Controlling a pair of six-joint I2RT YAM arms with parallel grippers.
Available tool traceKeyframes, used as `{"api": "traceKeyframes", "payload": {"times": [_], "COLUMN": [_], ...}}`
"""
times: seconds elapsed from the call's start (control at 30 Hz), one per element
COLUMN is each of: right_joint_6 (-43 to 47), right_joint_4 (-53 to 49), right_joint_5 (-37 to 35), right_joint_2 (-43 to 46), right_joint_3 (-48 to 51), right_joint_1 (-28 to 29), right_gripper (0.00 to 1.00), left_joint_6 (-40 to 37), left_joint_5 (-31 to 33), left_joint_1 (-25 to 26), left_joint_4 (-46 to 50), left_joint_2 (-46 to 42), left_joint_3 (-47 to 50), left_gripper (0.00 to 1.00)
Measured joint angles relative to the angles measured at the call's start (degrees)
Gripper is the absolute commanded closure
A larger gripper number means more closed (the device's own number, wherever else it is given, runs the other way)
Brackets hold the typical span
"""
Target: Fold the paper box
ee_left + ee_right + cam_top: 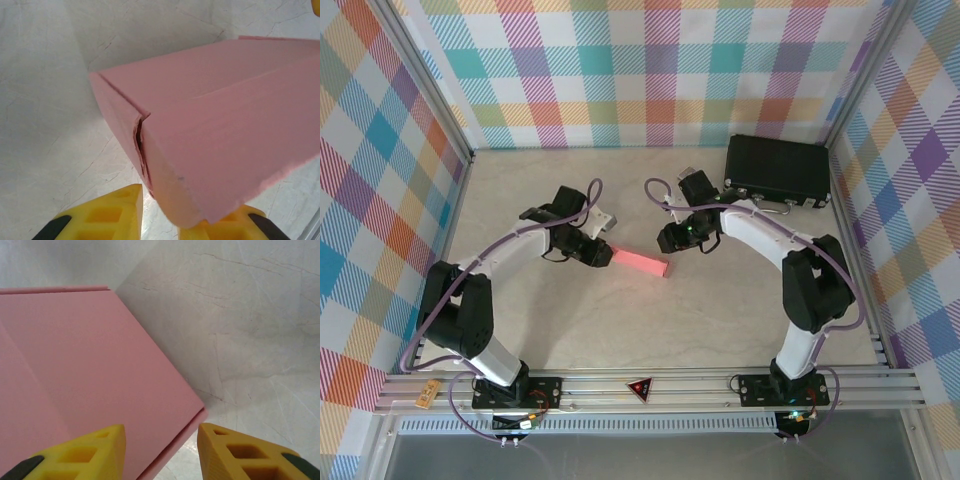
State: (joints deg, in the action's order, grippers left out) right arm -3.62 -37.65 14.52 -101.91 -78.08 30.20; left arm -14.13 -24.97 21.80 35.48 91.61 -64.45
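Above the table [720, 320], paper box [642, 263]: my left claw [605, 255] at 9 o'clock, grip unclear; right claw [670, 240] parted; black case [777, 170] at 2 o'clock.

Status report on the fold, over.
Left gripper shut on end of paper box. Right gripper open, poised over its opposite corner. Black hard case at back right, apart from box.

Bright, even light floods the tabletop [620, 330]; shadows are soft and faint. In the wrist close-ups the box [225, 125] looks slightly blurred, casting a grey shadow
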Motion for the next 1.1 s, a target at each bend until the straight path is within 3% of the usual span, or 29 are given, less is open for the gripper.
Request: {"api": "traceKeyframes", "payload": {"times": [0.6,0.9,1.1], "right_joint_6": [1.2,5.9,12.6], "right_joint_4": [0.8,2.8,6.3], "right_joint_5": [-0.2,0.0,3.2], "right_joint_2": [-1.5,6.3,11.0], "right_joint_3": [-2.2,1.3,6.9], "right_joint_1": [-0.7,-1.4,-1.5], "right_gripper": [0.55,0.43,0.41], "left_joint_6": [0.9,1.1,1.1], "left_joint_5": [0.0,0.0,0.0], "left_joint_1": [0.6,0.7,0.9], "left_joint_4": [-0.3,-0.3,-0.3], "left_joint_2": [1.7,2.8,2.8], "left_joint_3": [-1.4,-2.0,-2.3], "left_gripper": [0.79,0.80,0.80]}}
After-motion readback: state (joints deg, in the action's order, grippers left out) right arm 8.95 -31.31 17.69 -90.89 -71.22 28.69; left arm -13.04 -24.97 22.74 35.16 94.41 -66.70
